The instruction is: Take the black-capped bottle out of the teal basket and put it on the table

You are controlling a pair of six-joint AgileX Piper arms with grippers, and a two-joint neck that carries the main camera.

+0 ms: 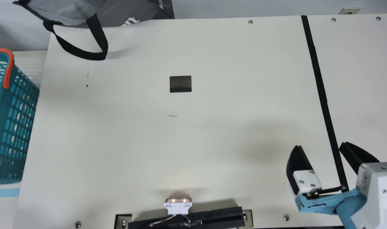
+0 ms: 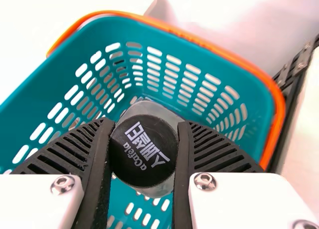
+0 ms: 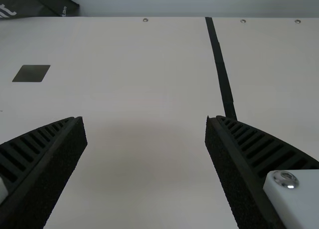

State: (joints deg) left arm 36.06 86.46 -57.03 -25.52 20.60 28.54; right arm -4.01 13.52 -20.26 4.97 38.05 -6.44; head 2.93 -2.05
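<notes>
The teal basket [image 1: 20, 117] with orange handles stands at the left edge of the main view. In the left wrist view, the black-capped bottle [image 2: 144, 152] is cap-first toward the camera, within the outline of the basket [image 2: 50, 79]. My left gripper [image 2: 144, 123] is shut on the bottle, one finger against each side of the cap; the bottle's lower part is hidden behind the cap. Over the right side of the table, my right gripper [image 1: 321, 145] stands open, far from the basket. The right wrist view has the same gripper [image 3: 145, 118] with bare table between its spread fingers.
A grey bag [image 1: 133, 12] with a black strap lies at the back left of the cream table [image 1: 212, 143]. A rectangular opening [image 1: 180, 84] and a black strip [image 1: 320, 86] mark the tabletop. A small white device [image 1: 178, 206] sits at the front edge.
</notes>
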